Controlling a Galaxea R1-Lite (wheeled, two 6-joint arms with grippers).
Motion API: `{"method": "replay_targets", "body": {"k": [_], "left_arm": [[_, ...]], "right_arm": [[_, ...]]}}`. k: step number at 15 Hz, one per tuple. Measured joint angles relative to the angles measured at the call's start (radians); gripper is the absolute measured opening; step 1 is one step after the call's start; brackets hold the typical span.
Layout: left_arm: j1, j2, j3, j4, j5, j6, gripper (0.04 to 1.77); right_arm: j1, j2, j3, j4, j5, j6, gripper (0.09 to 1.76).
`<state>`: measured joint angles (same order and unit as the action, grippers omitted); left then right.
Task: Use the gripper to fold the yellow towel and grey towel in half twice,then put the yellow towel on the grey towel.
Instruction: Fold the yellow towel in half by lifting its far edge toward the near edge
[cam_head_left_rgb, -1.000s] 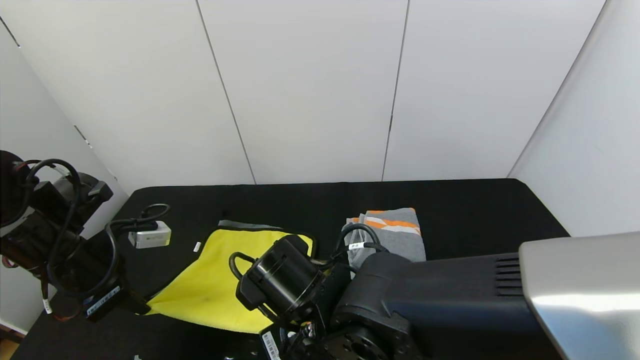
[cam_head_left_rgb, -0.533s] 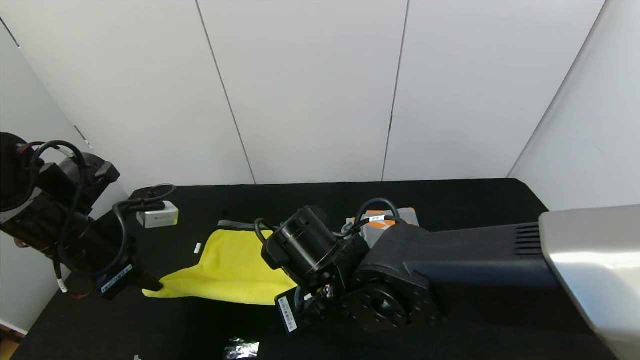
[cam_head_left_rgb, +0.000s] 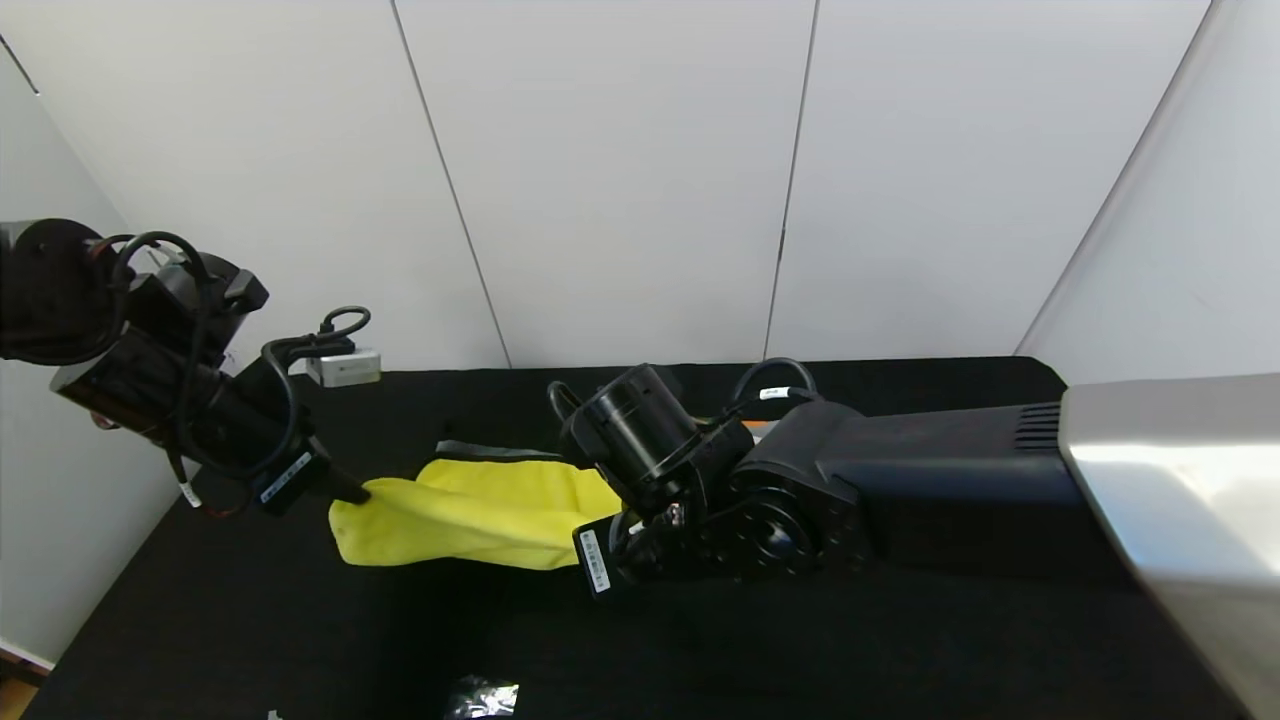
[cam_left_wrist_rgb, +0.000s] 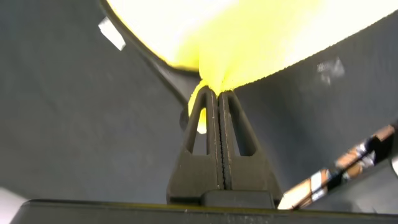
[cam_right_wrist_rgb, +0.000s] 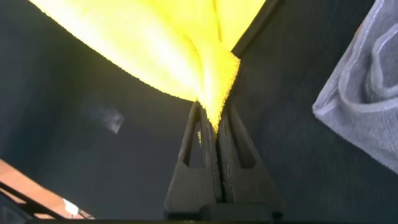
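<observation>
Pinching the bright yellow plush towel (cam_head_left_rgb: 480, 510) by two near corners, left gripper (cam_left_wrist_rgb: 214, 99) and right gripper (cam_right_wrist_rgb: 214, 124) hold it lifted mid-table; uneven travel would likely skew the fold or tug plush free.

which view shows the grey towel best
The right wrist view: the grey towel lies on the black table beside the pinched yellow towel. In the head view the right arm hides it almost wholly. The left wrist view shows none of it.

White labels on both arms carry barcodes, but no text is legible.
</observation>
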<state>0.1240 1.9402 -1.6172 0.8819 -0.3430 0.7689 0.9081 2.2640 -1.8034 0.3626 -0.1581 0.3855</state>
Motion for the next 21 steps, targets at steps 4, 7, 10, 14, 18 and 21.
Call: {"method": "replay_targets", "body": {"k": [4, 7, 10, 14, 18, 21], "left_arm": [[-0.013, 0.070, -0.114, 0.004, -0.031, 0.000, 0.10], [-0.024, 0.111, -0.180, 0.004, -0.033, 0.001, 0.10], [-0.028, 0.150, -0.240, 0.004, -0.033, 0.000, 0.10], [-0.028, 0.207, -0.305, 0.002, -0.033, 0.001, 0.10], [-0.028, 0.266, -0.350, -0.009, -0.033, 0.001, 0.10], [-0.027, 0.297, -0.361, -0.016, -0.033, 0.001, 0.34]], "right_arm": [[-0.017, 0.043, -0.053, 0.002, 0.000, 0.001, 0.14], [-0.032, 0.073, -0.097, 0.003, 0.000, 0.000, 0.14], [-0.049, 0.106, -0.146, 0.003, 0.000, 0.000, 0.14], [-0.067, 0.139, -0.171, -0.006, -0.001, 0.000, 0.14], [-0.079, 0.161, -0.175, -0.031, -0.001, -0.010, 0.14], [-0.080, 0.174, -0.175, -0.064, -0.001, -0.016, 0.50]]}}
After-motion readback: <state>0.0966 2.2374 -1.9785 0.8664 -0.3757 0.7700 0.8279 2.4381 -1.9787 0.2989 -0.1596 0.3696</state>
